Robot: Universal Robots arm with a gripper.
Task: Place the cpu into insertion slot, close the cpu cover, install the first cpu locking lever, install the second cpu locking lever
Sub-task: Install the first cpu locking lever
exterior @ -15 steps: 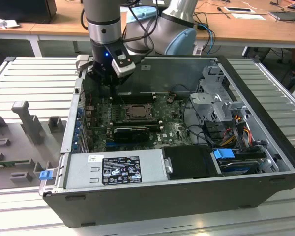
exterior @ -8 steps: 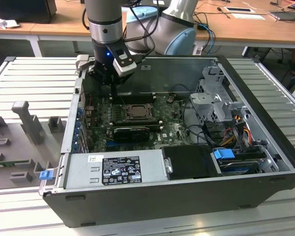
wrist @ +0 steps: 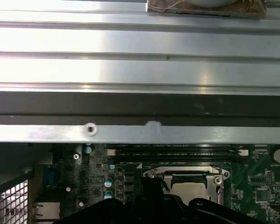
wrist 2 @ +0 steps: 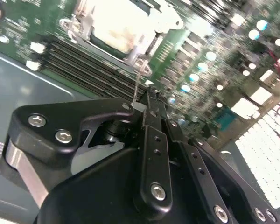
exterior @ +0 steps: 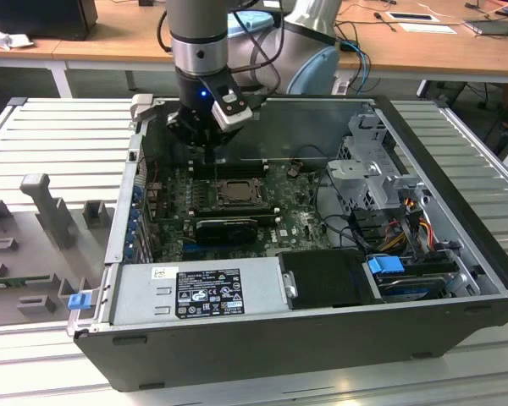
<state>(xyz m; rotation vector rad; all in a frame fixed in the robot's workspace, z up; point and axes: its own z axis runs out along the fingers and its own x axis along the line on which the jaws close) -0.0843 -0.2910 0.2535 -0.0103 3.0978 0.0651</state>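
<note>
Black fingers [wrist 2: 147, 100] closed near thin wire lever [wrist 2: 137, 79]

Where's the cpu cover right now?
In the exterior view the cpu cover lies closed over the insertion slot at the motherboard's middle, just below the gripper.

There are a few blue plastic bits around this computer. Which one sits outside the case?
The small blue clip by the case's front corner, on the exterior view's left. The other, a larger blue tab, lies inside the case above the drive, on that view's right.
</note>
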